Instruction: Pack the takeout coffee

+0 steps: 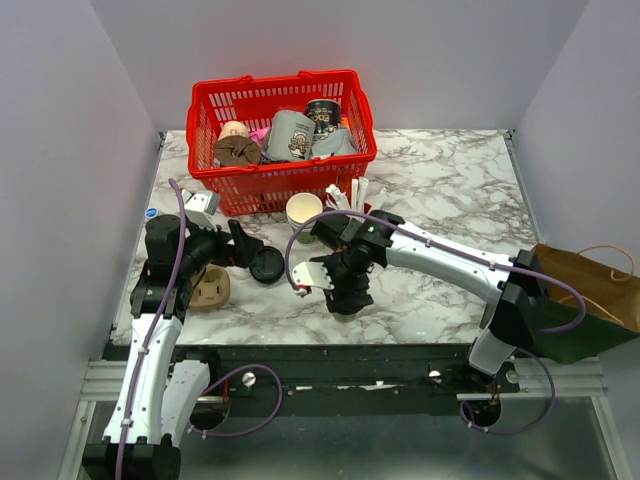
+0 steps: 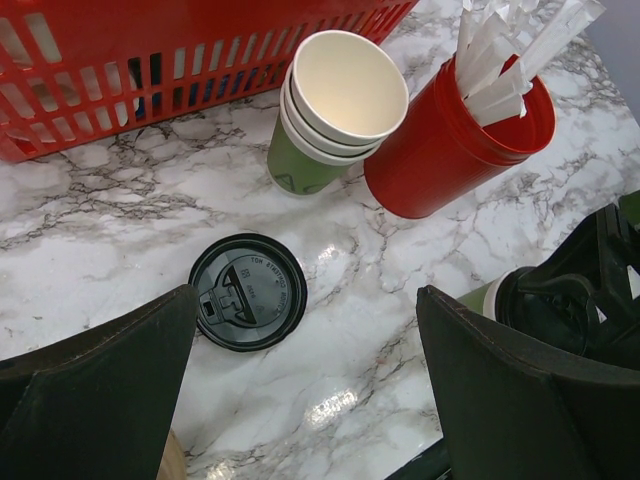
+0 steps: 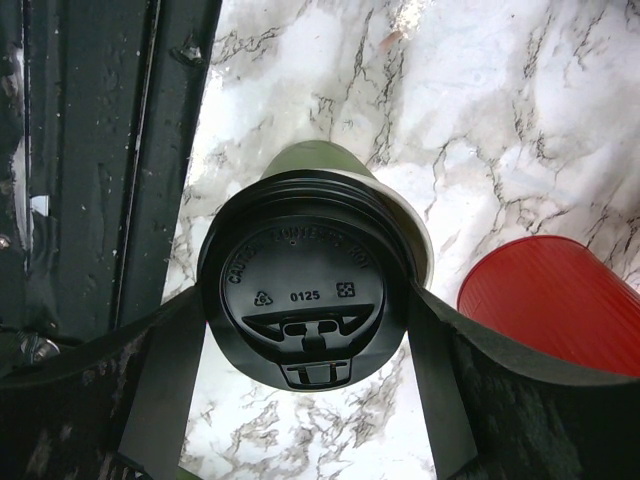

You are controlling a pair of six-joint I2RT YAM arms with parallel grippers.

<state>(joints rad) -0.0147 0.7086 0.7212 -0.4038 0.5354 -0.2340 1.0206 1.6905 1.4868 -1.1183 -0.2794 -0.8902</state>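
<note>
The takeout coffee (image 3: pixel 330 165), an olive-green paper cup, stands on the marble near the table's front edge. Its black lid (image 3: pixel 305 300) sits on top, shifted a little so that a strip of white rim shows on the right. My right gripper (image 3: pixel 305 305) is closed on that lid, one finger against each side. In the top view the right gripper (image 1: pixel 348 290) covers the cup. The left wrist view shows a sliver of the cup (image 2: pixel 488 297) at right. My left gripper (image 2: pixel 305 300) hangs open over bare marble, with nothing between its fingers.
A loose black lid (image 2: pixel 248 291) lies by the left finger. A stack of lidless green cups (image 2: pixel 340 105) and a red cup of white sticks (image 2: pixel 450 135) stand behind. The red basket (image 1: pixel 280 95) is at the back, a brown paper bag (image 1: pixel 590 290) at right, a cardboard carrier (image 1: pixel 212 288) at left.
</note>
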